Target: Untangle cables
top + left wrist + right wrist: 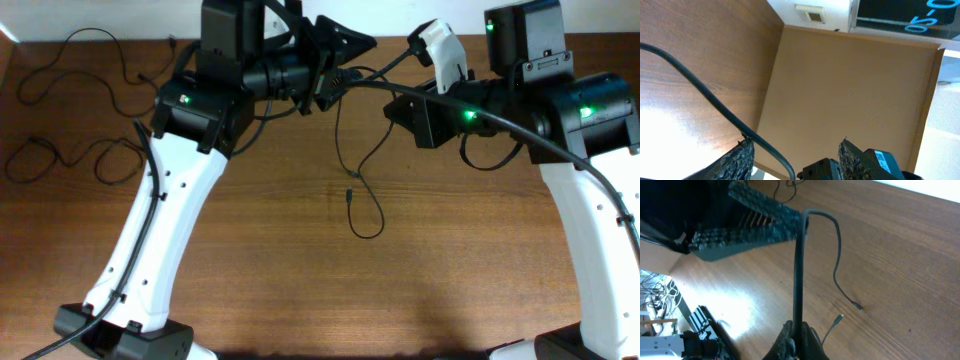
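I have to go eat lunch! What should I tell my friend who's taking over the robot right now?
Left gripper open, a cable between its fingers.
Right gripper shut on that cable, holding it above the table.
Other cables lie looped at the table's left side.
Done: one cable is apart from the rest.
Left: lay it straight, then sort the loops.

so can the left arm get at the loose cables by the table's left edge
Probably yes: the loose cables lie uncovered beside it, though the left gripper is open at the raised cable and must swing back first.
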Tool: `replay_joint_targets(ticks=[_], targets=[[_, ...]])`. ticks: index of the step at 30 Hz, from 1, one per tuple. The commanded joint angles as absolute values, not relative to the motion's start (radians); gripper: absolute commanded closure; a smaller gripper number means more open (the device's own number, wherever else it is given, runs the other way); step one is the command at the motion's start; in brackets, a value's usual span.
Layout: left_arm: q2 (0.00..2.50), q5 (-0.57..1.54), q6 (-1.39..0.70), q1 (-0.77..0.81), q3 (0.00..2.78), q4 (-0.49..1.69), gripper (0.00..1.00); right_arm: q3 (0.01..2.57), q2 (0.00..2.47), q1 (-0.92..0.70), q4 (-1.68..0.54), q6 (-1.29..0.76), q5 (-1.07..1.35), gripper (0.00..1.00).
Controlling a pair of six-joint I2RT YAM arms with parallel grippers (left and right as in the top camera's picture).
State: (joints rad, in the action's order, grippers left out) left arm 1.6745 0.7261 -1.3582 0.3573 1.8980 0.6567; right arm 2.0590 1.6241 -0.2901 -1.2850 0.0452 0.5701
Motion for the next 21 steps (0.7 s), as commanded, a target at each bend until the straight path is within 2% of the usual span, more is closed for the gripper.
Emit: replay_joint_targets(ticks=[1,15,19,21], targets=[[1.668,0.736,-1.38,0.403,1.908,0.651,0.43,2.065,1.63,-0.297,-1.279,0.017,0.581,0.96],[1.668,0.708,-1.402,0.437,1.908,0.669,0.52,2.065,1.63,-0.296,-1.279,0.011,0.514,0.96],[1.668,0.719,-1.402,0.437,1.908,0.672,0.56,2.065,1.63,-0.295,-1.258,-0.043,0.479,0.96],[1.668,0.719,-1.402,0.437,1.908,0.672,0.63,2.065,1.63,-0.295,-1.259,-0.042,0.479,0.96]])
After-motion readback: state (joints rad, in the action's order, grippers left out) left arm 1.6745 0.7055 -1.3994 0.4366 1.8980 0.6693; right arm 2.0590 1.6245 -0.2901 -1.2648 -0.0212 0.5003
